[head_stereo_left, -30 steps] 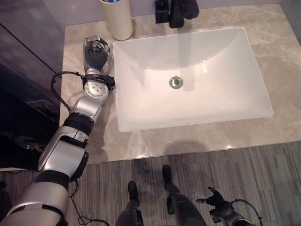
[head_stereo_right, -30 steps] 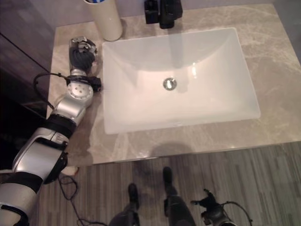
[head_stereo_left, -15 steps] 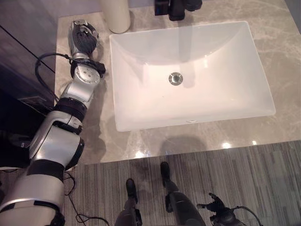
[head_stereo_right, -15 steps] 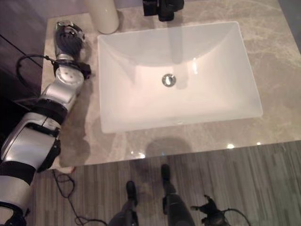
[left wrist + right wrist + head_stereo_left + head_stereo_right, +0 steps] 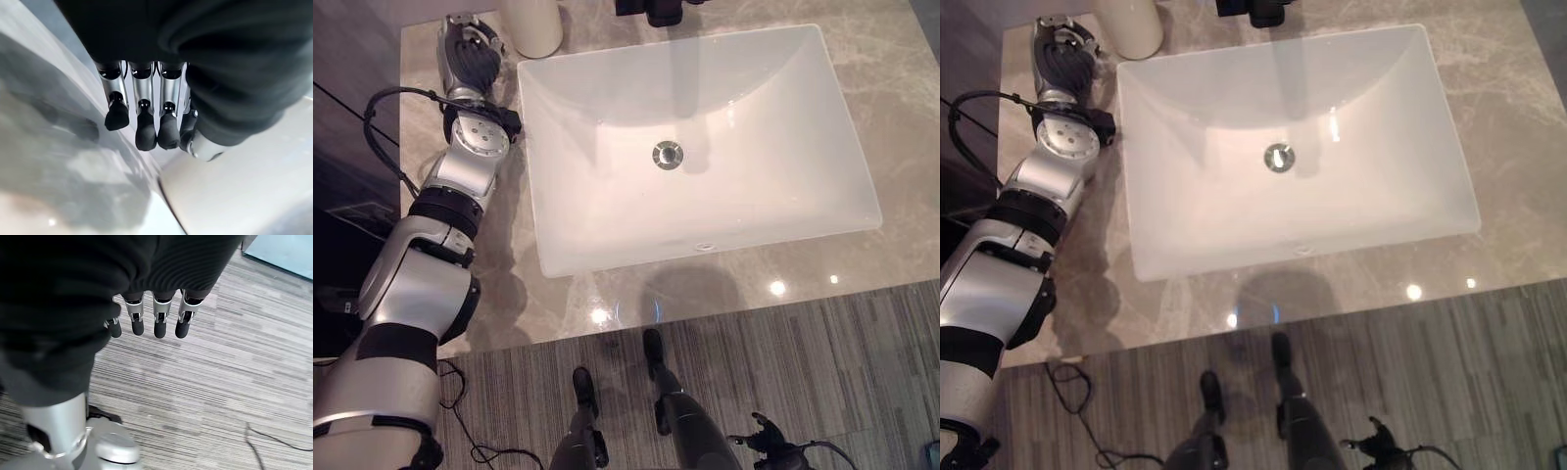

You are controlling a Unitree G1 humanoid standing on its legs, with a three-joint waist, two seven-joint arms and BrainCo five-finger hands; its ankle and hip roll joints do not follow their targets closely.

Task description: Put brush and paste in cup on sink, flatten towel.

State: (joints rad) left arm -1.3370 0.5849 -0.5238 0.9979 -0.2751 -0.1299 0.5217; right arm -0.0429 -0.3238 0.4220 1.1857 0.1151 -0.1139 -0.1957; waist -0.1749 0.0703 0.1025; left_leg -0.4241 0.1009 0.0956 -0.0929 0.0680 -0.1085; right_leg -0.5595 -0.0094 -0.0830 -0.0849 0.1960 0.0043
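Reaching along the left side of the counter (image 5: 862,259), the left hand (image 5: 470,54) lies at the far left corner, just beside the cream cup (image 5: 530,24) and near the left rim of the white sink (image 5: 607,250). In the left wrist view its fingers (image 5: 145,132) hang down in a row, curled nearly closed, and they hold nothing; their dark tips are above the stone surface, with the pale curved wall of the cup close on one side. If the tips touch the stone or stay a little above it, I cannot tell, because the view does not show their height.

The cup stands upright on the counter at the far left corner of the sink, and its top is cut off by the edge of the view, so what is inside it cannot be seen. A black faucet (image 5: 658,10) stands behind the sink in the middle. The basin has a metal drain (image 5: 668,153) near its centre.

The right hand (image 5: 154,316) hangs low over the striped grey floor (image 5: 205,396), well apart from the counter. Its fingers point down, loosely straight, and grip nothing.

The counter is a wide band on the right of the sink and a narrower one in front of it. On the left side the arm lies over the narrow band between the sink rim and the counter edge.
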